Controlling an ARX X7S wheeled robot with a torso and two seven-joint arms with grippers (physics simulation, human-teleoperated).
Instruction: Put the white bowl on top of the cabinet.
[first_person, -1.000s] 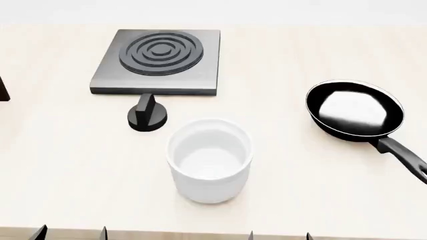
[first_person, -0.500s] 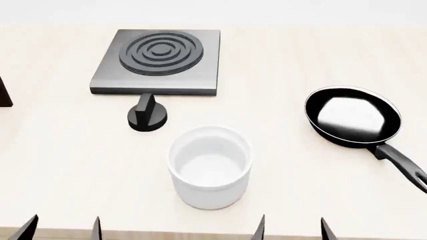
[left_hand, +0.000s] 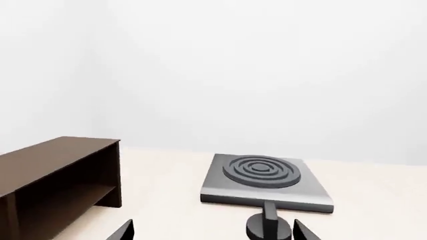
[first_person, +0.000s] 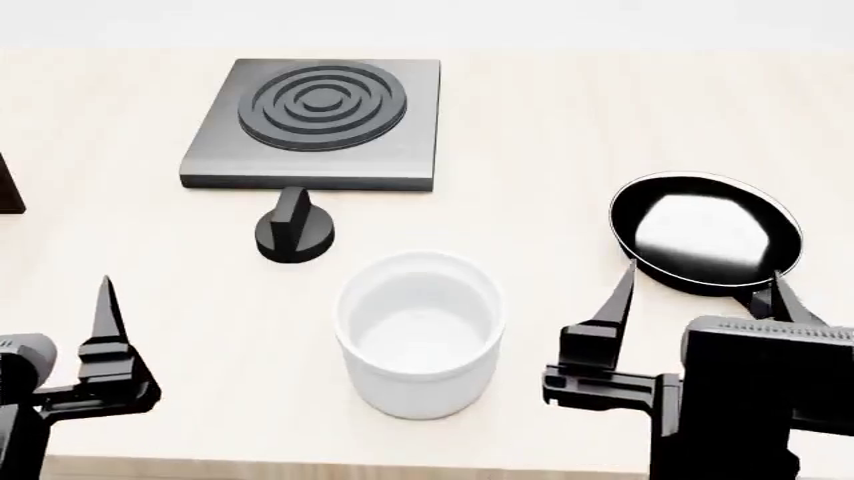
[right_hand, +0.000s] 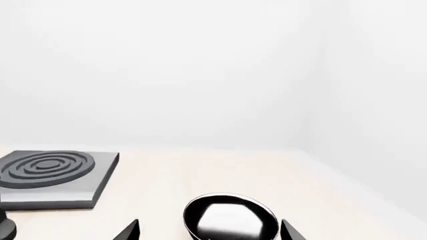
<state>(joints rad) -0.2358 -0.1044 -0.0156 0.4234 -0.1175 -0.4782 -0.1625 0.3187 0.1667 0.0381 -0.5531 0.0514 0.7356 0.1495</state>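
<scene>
- Ahead of me a pale cream tabletop (first_person: 561, 120) stretches out, smooth and matte, meeting a plain white wall (left_hand: 267, 75) at its far edge.
- On it, toward my left, I see a square dark-grey metal stove plate (first_person: 318, 125) lying flat, with raised concentric rings on top.
- Just in front of that plate's near edge stands a small black round knob (first_person: 294, 232) with an upright fin-shaped grip, close to the plate but apart from it.
- Over on my right rests a black round frying pan (first_person: 705, 234) with a glossy inside, well apart from the stove plate; its dark handle (first_person: 763, 296) points toward me.
</scene>
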